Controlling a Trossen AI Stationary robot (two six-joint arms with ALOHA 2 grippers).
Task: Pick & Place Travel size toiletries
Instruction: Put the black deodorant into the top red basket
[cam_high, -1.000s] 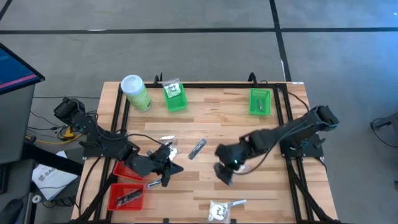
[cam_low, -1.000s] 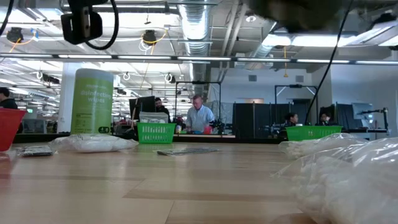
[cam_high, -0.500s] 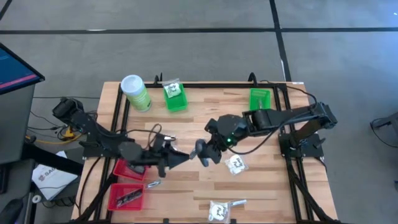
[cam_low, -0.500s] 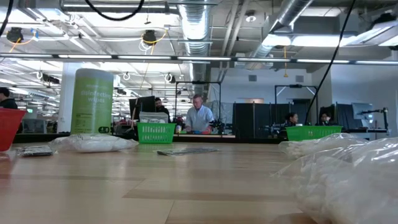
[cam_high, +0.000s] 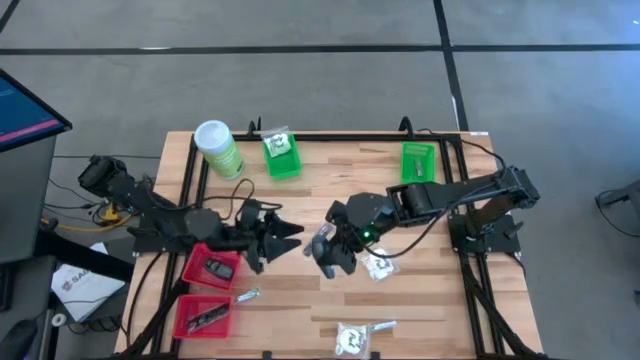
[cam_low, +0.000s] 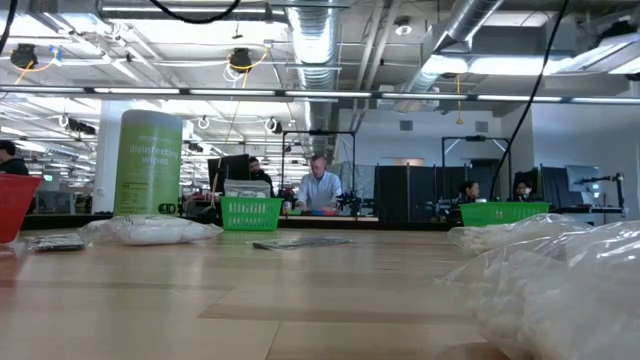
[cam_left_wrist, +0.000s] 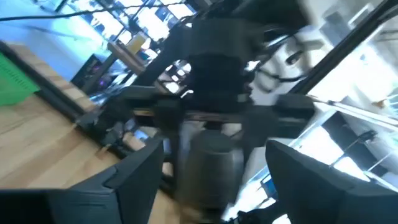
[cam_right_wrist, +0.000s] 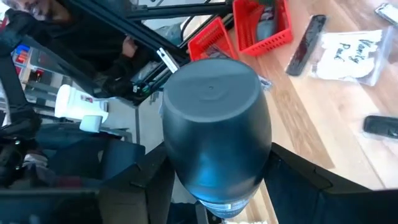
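Between the right gripper's fingers sits one dark grey oval piece (cam_right_wrist: 214, 127).

From my end the table (cam_high: 330, 300) looks like pale butcher-block wood with a soft satin sheen. The red baskets (cam_high: 208, 268) and green baskets (cam_high: 282, 157) are slotted plastic — the packets (cam_low: 560, 270) up close look like crinkly translucent film. The grey bottle (cam_right_wrist: 214, 127) in the right gripper (cam_high: 330, 250) has a smooth, matt finish.
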